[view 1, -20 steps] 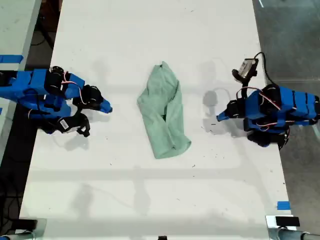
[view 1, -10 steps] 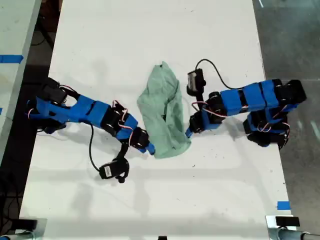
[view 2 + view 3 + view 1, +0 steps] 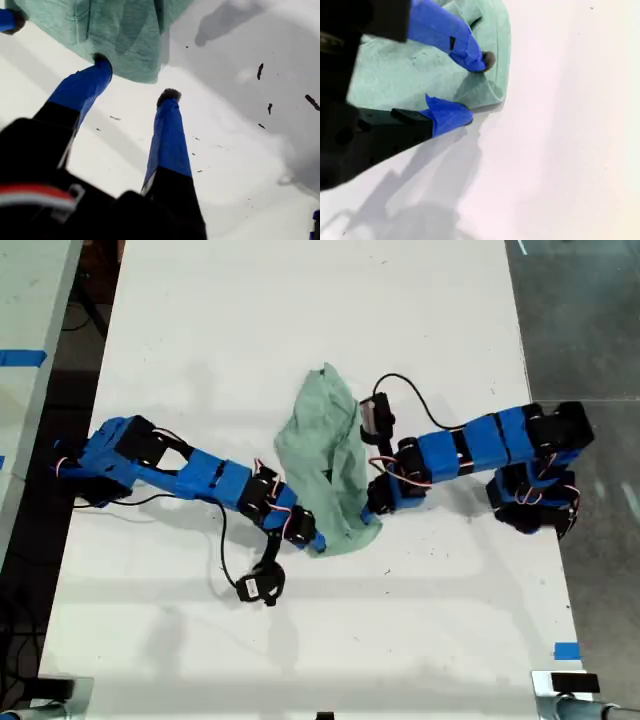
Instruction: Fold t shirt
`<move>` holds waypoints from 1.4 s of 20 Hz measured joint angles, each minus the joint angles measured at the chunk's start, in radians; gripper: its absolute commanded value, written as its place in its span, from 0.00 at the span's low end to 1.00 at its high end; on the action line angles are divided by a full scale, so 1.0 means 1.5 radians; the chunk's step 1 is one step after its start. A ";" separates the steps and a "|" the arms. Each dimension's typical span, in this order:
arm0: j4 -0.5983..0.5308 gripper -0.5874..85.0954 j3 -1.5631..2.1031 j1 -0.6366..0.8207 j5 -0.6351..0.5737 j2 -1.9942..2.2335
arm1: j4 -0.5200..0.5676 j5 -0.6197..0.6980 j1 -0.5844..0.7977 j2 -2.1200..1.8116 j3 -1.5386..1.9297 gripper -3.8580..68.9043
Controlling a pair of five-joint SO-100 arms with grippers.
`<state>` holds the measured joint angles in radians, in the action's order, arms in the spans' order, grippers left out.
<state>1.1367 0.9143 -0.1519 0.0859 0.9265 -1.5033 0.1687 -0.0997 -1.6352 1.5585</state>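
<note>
The t shirt (image 3: 325, 455) is a crumpled pale mint-green strip lying lengthwise in the middle of the white table (image 3: 300, 320). My first gripper (image 3: 315, 540), on the arm from the exterior view's left, is at the shirt's near lower corner. In the first wrist view it (image 3: 136, 76) is open, with one fingertip (image 3: 102, 61) touching the cloth edge (image 3: 115, 25) and the other on bare table. My second gripper (image 3: 370, 510), on the arm from the exterior view's right, is at the shirt's lower right edge. There it (image 3: 475, 87) is open and straddles the hem (image 3: 395, 75), one finger on top.
Dark specks (image 3: 260, 71) dot the table beside the shirt's lower end. A blue tape piece (image 3: 567, 650) marks the table near the exterior view's lower right. Grey floor (image 3: 590, 310) lies past the table's right edge in that view, and another surface with blue tape (image 3: 20, 357) stands at its left.
Both arms have stretched from their folded poses at the table's sides in to the shirt's lower end. In the last half second each gripper closed in on the cloth edge.
</note>
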 measured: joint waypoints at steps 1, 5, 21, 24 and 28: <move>0.000 0.16 0.000 0.007 0.000 -0.008 | 0.000 0.000 0.000 0.000 0.000 0.35; 0.000 0.01 0.000 0.020 -0.005 -0.018 | 0.000 0.002 -0.004 0.005 0.000 0.36; 0.025 0.01 -0.001 0.015 -0.009 -0.018 | 0.182 0.007 -0.033 0.174 -0.024 0.05; 0.075 0.01 -0.001 -0.024 0.037 0.019 | 0.036 -0.035 -0.081 0.228 -0.213 0.05; 0.194 0.01 0.006 -0.034 0.066 0.207 | -0.040 0.013 -0.047 0.201 -0.354 0.05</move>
<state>1.4281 0.9235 -0.2025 0.1856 1.2364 -1.5631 0.1887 -0.1703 -1.3330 1.0278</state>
